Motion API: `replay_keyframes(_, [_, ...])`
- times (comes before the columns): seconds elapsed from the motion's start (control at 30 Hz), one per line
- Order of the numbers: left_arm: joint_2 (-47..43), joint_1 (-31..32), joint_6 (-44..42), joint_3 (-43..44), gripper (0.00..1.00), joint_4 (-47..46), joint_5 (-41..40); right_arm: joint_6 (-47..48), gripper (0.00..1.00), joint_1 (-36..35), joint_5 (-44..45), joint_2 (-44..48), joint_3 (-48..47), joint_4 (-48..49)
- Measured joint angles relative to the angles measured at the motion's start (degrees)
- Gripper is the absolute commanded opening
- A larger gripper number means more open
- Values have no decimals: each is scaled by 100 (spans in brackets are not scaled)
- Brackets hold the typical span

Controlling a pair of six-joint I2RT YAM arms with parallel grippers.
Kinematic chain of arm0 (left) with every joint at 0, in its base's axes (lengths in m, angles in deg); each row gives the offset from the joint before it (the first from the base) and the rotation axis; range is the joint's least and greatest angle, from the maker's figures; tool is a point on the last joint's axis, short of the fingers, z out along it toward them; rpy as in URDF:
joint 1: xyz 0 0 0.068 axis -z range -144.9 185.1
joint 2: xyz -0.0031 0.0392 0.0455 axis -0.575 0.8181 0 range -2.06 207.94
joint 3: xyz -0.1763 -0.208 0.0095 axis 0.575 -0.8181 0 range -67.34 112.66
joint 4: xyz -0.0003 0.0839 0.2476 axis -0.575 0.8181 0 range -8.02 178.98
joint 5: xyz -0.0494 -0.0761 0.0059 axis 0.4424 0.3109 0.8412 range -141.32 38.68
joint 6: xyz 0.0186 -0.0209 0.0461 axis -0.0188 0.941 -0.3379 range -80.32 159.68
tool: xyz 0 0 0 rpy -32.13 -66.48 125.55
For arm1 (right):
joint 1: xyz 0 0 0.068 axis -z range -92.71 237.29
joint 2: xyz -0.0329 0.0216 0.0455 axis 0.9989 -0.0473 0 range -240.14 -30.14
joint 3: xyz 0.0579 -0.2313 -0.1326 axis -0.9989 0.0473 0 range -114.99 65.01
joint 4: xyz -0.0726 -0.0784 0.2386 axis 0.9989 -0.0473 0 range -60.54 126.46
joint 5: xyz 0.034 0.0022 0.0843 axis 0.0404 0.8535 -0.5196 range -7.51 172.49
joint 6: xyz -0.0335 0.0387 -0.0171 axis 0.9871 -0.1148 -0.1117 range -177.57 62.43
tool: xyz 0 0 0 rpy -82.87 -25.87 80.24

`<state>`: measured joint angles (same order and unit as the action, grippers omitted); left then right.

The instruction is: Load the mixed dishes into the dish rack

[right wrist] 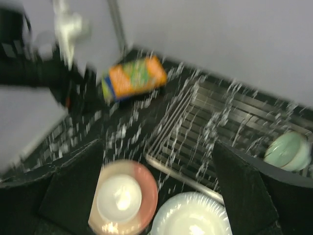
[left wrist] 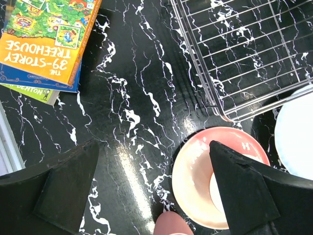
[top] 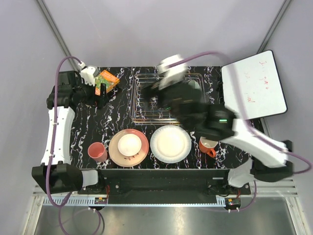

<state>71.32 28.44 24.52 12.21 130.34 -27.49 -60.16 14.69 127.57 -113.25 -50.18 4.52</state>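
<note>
Presently, left gripper [left wrist: 152,149], right gripper [right wrist: 157,152]: jaws wide, empty; pale green bowl [right wrist: 288,152] in dish rack [right wrist: 195,142] may be struck if right gripper is swept carelessly.

book [left wrist: 46,41] cover — "39-STOREY TREEHOUSE" | edge — "DENTON" | whiteboard [top: 254,85] red marks unreadable

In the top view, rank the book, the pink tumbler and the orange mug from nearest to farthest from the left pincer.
1. Book, right beside the left pincer, at the back.
2. Pink tumbler, near edge, left side.
3. Orange mug, near edge, right side.
</note>
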Motion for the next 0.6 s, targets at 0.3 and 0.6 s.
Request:
replay_keyframes(0.3, [-103, 0, 0, -341, 99, 4, 42, -1482, 96, 76, -1784, -1635, 2234, -1156])
replay_keyframes(0.6, [-103, 0, 11, -474, 99, -2, 122, -1860, 86, 527, -2498, -1285, 2695, -1010])
